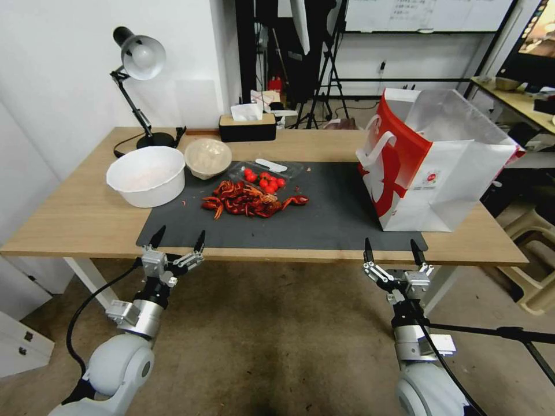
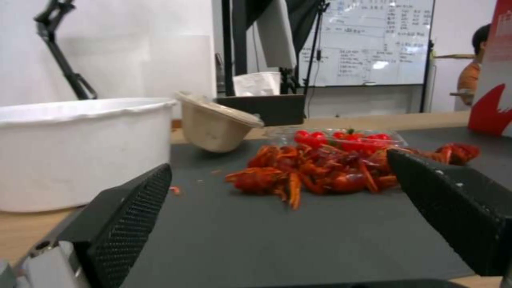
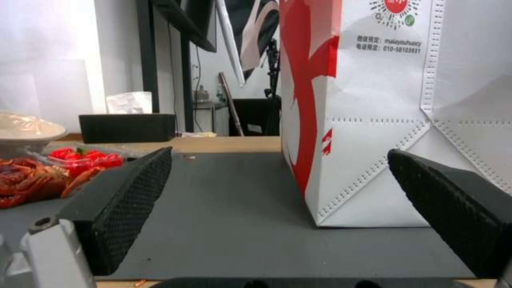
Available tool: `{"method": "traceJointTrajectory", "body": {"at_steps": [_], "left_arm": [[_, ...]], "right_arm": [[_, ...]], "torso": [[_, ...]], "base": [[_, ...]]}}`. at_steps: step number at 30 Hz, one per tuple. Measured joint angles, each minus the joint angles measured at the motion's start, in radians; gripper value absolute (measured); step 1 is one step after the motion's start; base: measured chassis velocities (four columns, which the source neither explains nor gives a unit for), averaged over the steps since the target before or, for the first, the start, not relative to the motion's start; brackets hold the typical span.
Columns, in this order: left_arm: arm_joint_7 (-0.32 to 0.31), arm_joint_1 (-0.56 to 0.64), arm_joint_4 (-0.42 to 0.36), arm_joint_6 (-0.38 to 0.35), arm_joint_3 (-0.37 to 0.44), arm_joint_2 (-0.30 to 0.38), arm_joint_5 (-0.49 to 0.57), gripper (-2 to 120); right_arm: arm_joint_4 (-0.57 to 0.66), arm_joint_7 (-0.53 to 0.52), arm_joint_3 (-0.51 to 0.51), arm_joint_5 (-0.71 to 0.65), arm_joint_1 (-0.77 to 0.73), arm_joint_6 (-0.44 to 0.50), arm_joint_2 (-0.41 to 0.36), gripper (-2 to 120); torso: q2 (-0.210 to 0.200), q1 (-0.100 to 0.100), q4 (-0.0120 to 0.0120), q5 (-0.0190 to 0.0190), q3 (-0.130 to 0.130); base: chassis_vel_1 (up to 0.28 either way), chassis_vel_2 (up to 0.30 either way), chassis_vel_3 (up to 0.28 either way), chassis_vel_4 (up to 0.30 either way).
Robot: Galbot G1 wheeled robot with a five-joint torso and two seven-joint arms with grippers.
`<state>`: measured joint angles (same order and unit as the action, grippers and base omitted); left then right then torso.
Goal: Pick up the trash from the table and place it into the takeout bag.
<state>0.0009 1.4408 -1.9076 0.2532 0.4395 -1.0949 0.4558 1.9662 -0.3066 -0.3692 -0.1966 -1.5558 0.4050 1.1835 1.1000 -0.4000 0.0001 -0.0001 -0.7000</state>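
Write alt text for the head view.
A pile of red crayfish shells lies mid-mat on a wooden table, beside a clear tray of tomatoes, a white bowl and a tilted beige bowl. A red-and-white takeout bag stands at right. Left gripper and right gripper hover open at the near edge.

Both arms reach forward from low in the head view, wrists angled upward. Left end effector (image 1: pixel 178 237) fingers spread wide, tips pointing up and forward, holding nothing. Right end effector (image 1: pixel 391 247) same pose, fingers wide apart, empty. Both hover at the counter (image 1: pixel 81 214) near edge, well apart from each other.
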Motion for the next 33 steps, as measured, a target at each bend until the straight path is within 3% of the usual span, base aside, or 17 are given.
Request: {"method": "traceJointTrajectory", "body": {"at_steps": [11, 14, 20, 23, 24, 27, 33], "left_arm": [[-0.032, -0.128, 0.010, -0.138, -0.061, 0.081, 0.181, 100], [-0.057, -0.217, 0.025, -0.218, -0.092, 0.135, 0.300, 100], [-0.100, -0.374, 0.078, -0.306, -0.143, 0.169, 0.440, 100], [-0.168, -0.514, 0.150, -0.376, -0.201, 0.184, 0.588, 100], [-0.168, -0.514, 0.150, -0.376, -0.201, 0.184, 0.588, 100], [-0.267, -0.628, 0.201, -0.438, -0.255, 0.177, 0.744, 100], [-0.348, -0.734, 0.253, -0.486, -0.302, 0.153, 0.856, 100]], "right_arm": [[0.003, 0.000, 0.012, 0.000, 0.008, -0.004, -0.007, 100], [0.004, 0.000, 0.012, 0.001, 0.008, -0.005, -0.006, 100], [0.004, -0.001, 0.011, 0.005, 0.008, -0.007, -0.002, 100], [0.004, -0.001, 0.010, 0.006, 0.009, -0.011, -0.001, 100], [0.004, -0.001, 0.010, 0.006, 0.009, -0.011, -0.001, 100], [0.004, -0.002, 0.007, 0.007, 0.012, -0.013, 0.000, 100], [0.004, -0.005, 0.002, 0.007, 0.014, -0.016, 0.001, 100]], "torso": [[0.000, 0.000, 0.0002, 0.0000, 0.000], [0.000, 0.000, 0.0001, 0.0000, 0.000], [0.000, 0.000, -0.0001, 0.0001, 0.000], [0.000, 0.000, -0.0002, 0.0003, 0.000], [0.000, 0.000, -0.0002, 0.0003, 0.000], [0.000, 0.000, -0.0001, 0.0006, 0.000], [0.000, 0.000, -0.0001, 0.0006, 0.000]], "base": [[0.000, 0.000, 0.000, 0.000], [0.000, 0.000, 0.000, 0.000], [0.000, 0.000, 0.000, 0.000], [0.000, 0.000, 0.000, 0.000], [0.000, 0.000, 0.000, 0.000], [0.000, 0.000, 0.000, 0.000], [0.000, 0.000, 0.000, 0.000]]}}
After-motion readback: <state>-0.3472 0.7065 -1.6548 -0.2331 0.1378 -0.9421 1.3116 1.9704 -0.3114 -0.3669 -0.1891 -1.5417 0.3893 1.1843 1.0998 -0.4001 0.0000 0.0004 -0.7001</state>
